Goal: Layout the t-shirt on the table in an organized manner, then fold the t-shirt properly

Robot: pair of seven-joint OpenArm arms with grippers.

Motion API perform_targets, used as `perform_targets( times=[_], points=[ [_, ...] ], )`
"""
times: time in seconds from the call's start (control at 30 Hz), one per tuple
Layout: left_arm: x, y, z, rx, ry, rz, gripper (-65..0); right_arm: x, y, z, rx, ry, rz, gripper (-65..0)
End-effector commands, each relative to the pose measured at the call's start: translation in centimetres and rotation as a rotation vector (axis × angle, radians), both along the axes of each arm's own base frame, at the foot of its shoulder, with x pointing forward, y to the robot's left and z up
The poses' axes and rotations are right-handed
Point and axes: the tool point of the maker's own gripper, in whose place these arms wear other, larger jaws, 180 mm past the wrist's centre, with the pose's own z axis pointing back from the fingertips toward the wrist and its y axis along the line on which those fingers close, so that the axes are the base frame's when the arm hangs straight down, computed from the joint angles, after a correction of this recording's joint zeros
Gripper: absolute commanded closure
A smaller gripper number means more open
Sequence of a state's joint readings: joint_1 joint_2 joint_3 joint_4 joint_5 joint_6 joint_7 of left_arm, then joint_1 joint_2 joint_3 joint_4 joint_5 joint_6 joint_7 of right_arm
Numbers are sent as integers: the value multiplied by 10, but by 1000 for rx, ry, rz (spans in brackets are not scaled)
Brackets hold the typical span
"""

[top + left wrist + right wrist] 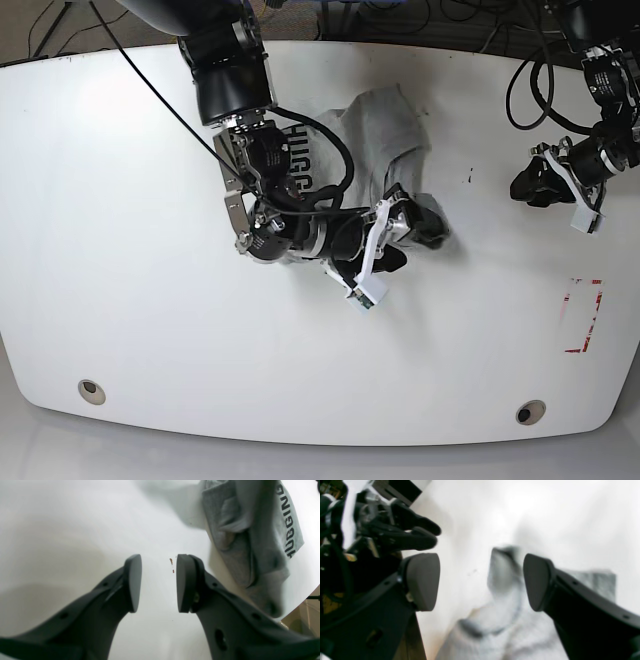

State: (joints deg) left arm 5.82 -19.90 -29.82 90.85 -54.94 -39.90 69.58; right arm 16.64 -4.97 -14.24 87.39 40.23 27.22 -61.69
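Note:
The grey t-shirt (385,125) lies crumpled on the white table (150,250), its black lettering (297,160) partly under my right arm. My right gripper (415,235) hovers over the shirt's near edge. In the right wrist view the right gripper (480,582) is open, and blurred grey cloth (502,580) shows between and below its pads; contact is unclear. My left gripper (528,186) stands off to the right, apart from the shirt. The left gripper (158,582) is open over bare table, with the t-shirt (230,542) and its lettering (290,522) further off.
Two round grommet holes (91,390) (530,411) sit near the table's front edge. A red-outlined rectangle mark (583,315) is at the right, and dark specks (470,177) lie beside the shirt. Cables (520,90) trail over the far right corner.

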Motion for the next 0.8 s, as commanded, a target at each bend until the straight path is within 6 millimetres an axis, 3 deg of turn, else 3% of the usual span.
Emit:
perform_targets(
  times=[0.0,0.23,0.4,0.67,0.77],
  points=[
    [9,2,15,3,-53,-5,-218,8,-9,16,6,-64,-7,-490],
    [8,-3,13,-3,-47,-17,-218,-1,-43,2,-74,-88,-25,-490],
    [8,-24,12,1,-46,-89,-218,-4,-69,-12,-140,-84,-37,-488],
    [4,-104,37,25,-147,-308,-215,-1,-105,-19,-233,-121,-53,-484],
    [0,-127,36,47,-156,-371,-204,6,-113,-16,-233,-145,-72,-445]
  ],
)
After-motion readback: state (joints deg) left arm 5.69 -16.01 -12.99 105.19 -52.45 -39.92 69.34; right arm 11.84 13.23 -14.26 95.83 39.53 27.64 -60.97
